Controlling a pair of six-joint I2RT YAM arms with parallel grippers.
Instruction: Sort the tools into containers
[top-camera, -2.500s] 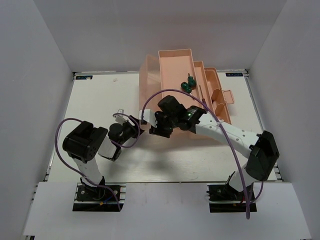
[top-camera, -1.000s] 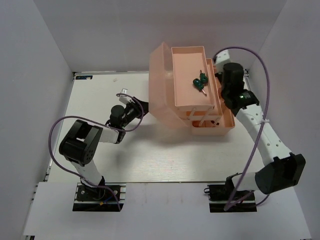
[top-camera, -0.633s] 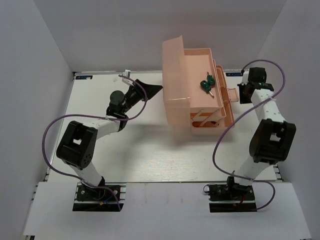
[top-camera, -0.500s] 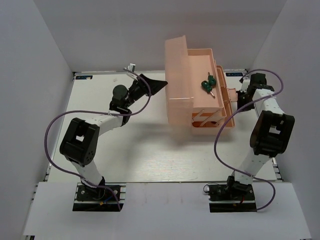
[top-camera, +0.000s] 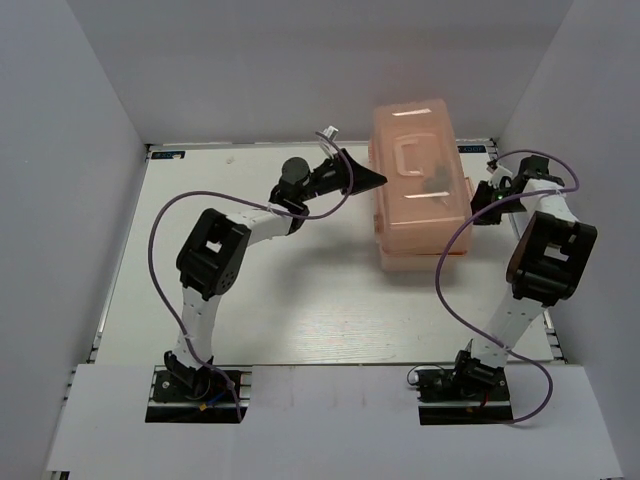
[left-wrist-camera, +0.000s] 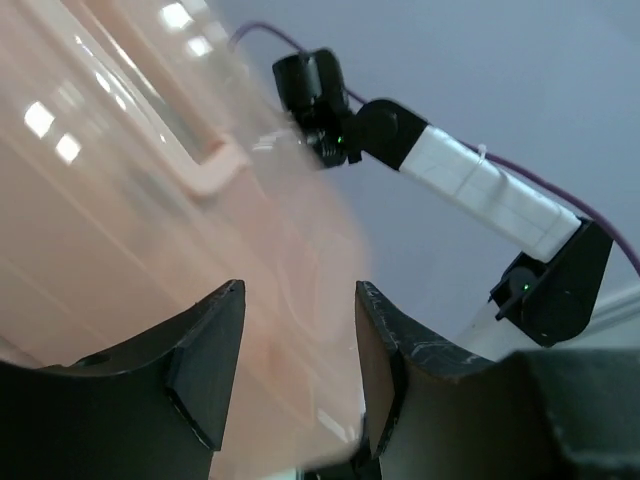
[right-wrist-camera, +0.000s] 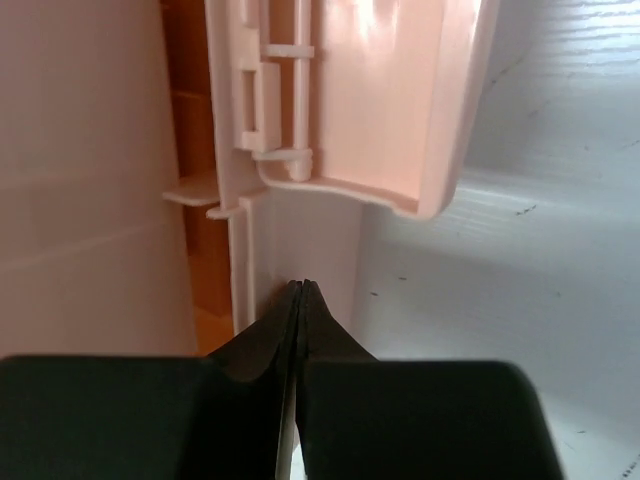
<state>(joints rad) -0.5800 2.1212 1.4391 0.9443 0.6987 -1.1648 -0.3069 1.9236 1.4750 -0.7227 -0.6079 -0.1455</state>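
Shut toolbox between two end effectors.
The left end effector (left-wrist-camera: 300, 295), fingers spread and empty, sits just beside the left wall of the salmon-pink toolbox (top-camera: 415, 190). The toolbox stands lid shut at the far right of the surface (top-camera: 300, 320). The right end effector (right-wrist-camera: 298, 292), pressed together, is at its latch (right-wrist-camera: 340, 100) side.

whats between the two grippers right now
The closed pink toolbox sits between the left gripper and right gripper, seen in the top view.

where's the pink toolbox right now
In the top view the toolbox sits at the table's far right, lid down, the left gripper at its left edge and the right gripper at its right side.
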